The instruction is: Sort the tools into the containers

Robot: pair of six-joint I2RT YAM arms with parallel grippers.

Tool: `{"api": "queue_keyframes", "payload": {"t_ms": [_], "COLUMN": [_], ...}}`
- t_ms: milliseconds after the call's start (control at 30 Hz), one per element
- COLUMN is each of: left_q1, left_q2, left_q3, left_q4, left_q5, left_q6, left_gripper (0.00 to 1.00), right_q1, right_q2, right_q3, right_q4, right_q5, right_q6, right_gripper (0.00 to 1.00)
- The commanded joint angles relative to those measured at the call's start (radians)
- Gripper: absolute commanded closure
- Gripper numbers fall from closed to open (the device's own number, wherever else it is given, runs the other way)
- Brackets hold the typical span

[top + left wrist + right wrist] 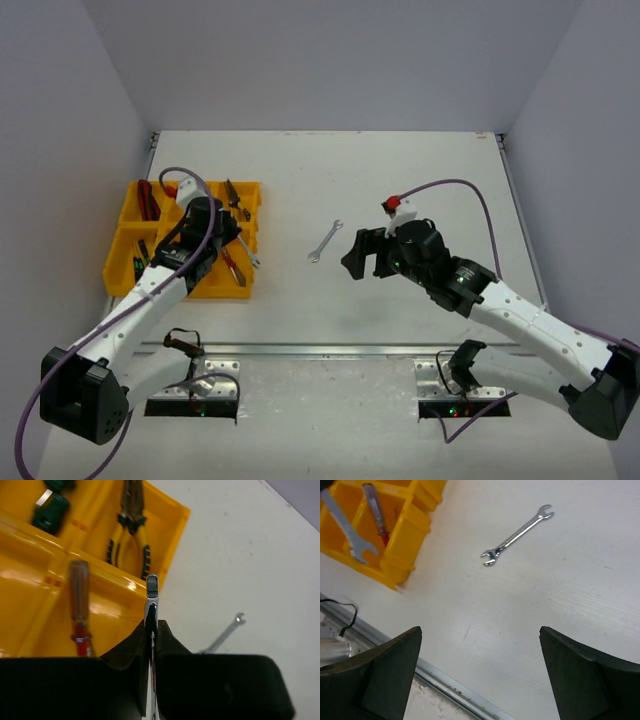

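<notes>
Right gripper [480, 630]: nearest to me. The jaws are spread wide with nothing between them, hovering above the bare table [420, 170].
Left gripper [151, 625]: the fingers are pinched tight on the held wrench [151, 597], over the right end of the yellow tray [125, 215].
Held wrench, axis: my left wrist camera sees it edge-on, standing straight out of the fingertips. From the right wrist it slants across the near right compartment, with the open end lower in the picture. I cannot tell whether it touches the tray.
Held wrench, look: slim, bright silver and flat.
Red screwdriver [79, 605]: it lies lengthways in the same compartment, just beside the held wrench, and has a translucent reddish handle.
Loose wrench [325, 241]: flat on the table between the two grippers and apart from both. Its long axis runs diagonally from near-left to far-right. It is silver, with an open jaw at the far end.
Yellow pliers [129, 535]: in the far right compartment, lying along its length.
</notes>
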Motion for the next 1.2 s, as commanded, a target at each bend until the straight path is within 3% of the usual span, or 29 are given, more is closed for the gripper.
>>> {"api": "queue_keyframes", "payload": {"t_ms": [0, 100, 200, 333, 733, 800, 867, 933, 1000, 1167], "left_q1": [0.062, 0.2, 0.269, 0.306, 0.389, 0.39, 0.392, 0.392, 0.392, 0.389], "left_q2": [-0.044, -0.022, 0.007, 0.05, 0.234, 0.231, 0.236, 0.244, 0.241, 0.1], "left_q3": [0.141, 0.154, 0.111, 0.092, 0.071, 0.084, 0.098, 0.145, 0.188, 0.238], "left_q4": [-0.222, -0.179, -0.049, 0.03, 0.043, 0.038, 0.034, -0.031, -0.076, -0.143], "left_q5": [-0.335, -0.404, -0.404, -0.372, -0.392, -0.348, -0.305, -0.268, -0.232, -0.063], "left_q6": [0.146, 0.266, 0.408, 0.455, 0.382, 0.34, 0.327, 0.272, 0.246, 0.234], "left_gripper": [1.0, 1.0, 1.0, 1.0, 0.96, 0.53, 0.39, 0.1, 0.01, 0.0], "right_q1": [-0.07, -0.098, -0.1, -0.103, -0.105, -0.103, -0.103, -0.103, -0.103, -0.103], "right_q2": [-0.073, -0.102, -0.12, -0.131, -0.135, -0.131, -0.118, -0.075, -0.031, 0.168], "right_q3": [-0.06, -0.099, -0.119, -0.13, -0.162, -0.163, -0.159, -0.154, -0.151, -0.062], "right_q4": [0.001, 0.001, 0.001, 0.004, 0.037, 0.038, 0.038, 0.048, 0.071, 0.054], "right_q5": [0.02, 0.011, 0.007, 0.001, -0.064, -0.066, -0.067, -0.084, -0.103, -0.104], "right_q6": [-0.029, -0.042, -0.064, -0.074, -0.072, -0.072, -0.066, -0.053, -0.035, 0.052], "right_gripper": [0.01, 0.01, 0.01, 0.01, 0.01, 0.01, 0.01, 0.01, 0.01, 0.01]}}
